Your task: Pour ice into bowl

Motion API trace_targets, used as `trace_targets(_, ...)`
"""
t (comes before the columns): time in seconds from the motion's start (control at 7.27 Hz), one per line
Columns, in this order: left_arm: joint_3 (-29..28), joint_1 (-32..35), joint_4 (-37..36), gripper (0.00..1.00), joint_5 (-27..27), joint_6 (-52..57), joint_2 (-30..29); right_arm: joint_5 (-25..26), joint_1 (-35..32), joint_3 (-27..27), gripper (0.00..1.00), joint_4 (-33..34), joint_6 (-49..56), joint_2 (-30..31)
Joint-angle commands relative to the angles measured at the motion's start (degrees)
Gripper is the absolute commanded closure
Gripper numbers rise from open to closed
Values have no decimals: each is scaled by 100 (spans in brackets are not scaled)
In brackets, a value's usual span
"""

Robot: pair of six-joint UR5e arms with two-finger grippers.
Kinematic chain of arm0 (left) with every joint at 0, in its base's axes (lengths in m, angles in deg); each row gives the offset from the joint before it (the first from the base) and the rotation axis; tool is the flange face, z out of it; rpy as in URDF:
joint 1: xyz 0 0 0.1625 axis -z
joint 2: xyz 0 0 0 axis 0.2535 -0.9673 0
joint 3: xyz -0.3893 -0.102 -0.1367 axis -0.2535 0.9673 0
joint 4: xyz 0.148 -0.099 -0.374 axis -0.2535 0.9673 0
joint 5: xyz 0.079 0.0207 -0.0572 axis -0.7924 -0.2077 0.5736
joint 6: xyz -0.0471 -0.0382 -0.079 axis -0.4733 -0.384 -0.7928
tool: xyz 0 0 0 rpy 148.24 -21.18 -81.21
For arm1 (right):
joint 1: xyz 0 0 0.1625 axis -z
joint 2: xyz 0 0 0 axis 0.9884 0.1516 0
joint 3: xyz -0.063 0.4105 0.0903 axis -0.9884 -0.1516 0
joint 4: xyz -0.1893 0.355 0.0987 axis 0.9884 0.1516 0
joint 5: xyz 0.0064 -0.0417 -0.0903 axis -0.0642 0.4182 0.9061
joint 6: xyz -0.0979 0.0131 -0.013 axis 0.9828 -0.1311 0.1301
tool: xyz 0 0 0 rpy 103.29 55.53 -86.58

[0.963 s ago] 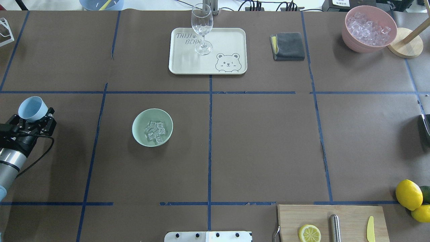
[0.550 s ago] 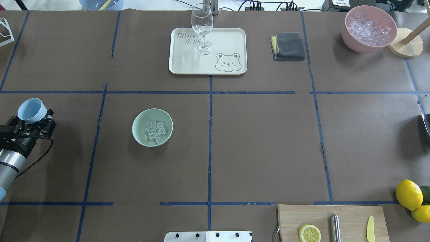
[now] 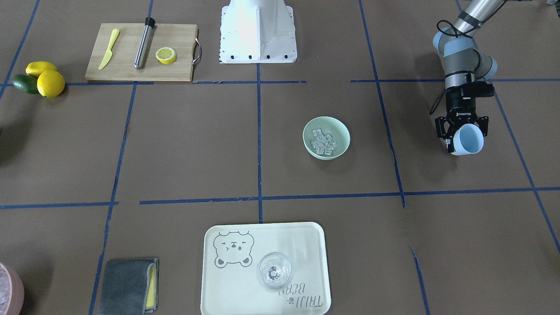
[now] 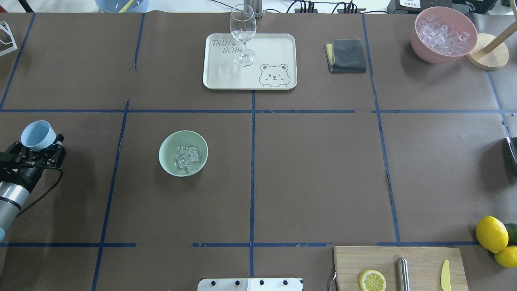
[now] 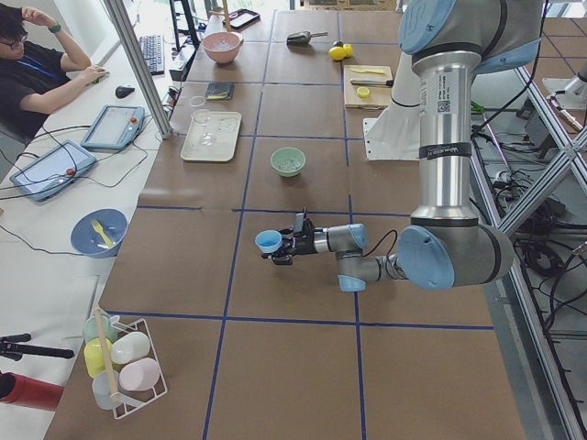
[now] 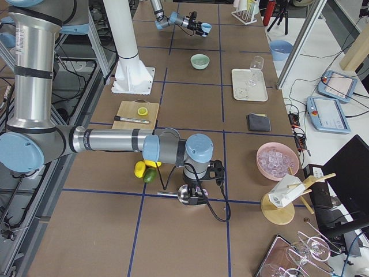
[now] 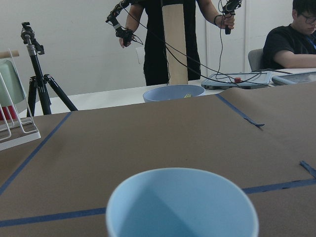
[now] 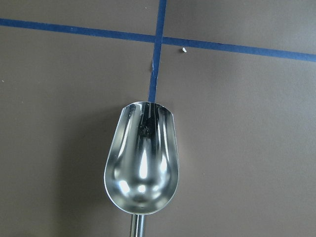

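The pale mint-green bowl [image 4: 164, 150] stands left of the table's middle, with the clear ice cubes [image 4: 186, 157] lying inside it. Both also show in the front view, the bowl [image 3: 345, 136] and the ice [image 3: 323, 142]. My left gripper [image 4: 40, 144] is far to the bowl's left, shut on a light blue cup [image 4: 38, 134], which the left wrist view [image 7: 182, 205] shows with no ice in it. In the front view the cup [image 3: 468, 139] stands on the table. My right gripper [image 6: 199, 183] is by a metal scoop [image 8: 141, 158]; I cannot tell whether it is open or shut.
A cream tray [image 4: 274, 48] with a wine glass [image 4: 242, 34] is at the back centre, and a grey cloth [image 4: 346, 55] lies to its right. A pink container of crushed ice [image 4: 444, 34] is back right. A cutting board [image 4: 420, 258] and lemons [image 4: 491, 233] are front right.
My left gripper with the blue cup has barely moved. The bowl and ice have not moved.
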Motion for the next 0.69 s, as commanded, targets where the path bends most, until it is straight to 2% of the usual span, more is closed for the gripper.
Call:
trace_targets(0.0, -2, -3, 28, 5, 3, 0, 4, 0, -2, 4, 0, 1, 1, 0)
trace_targets(0.14, -2, -3, 28, 1, 3, 0, 4, 0, -2, 4, 0, 1, 1, 0)
trace_targets(0.55, 24, -3, 272, 1, 12, 18, 161, 0, -11, 12, 0, 1, 1, 0)
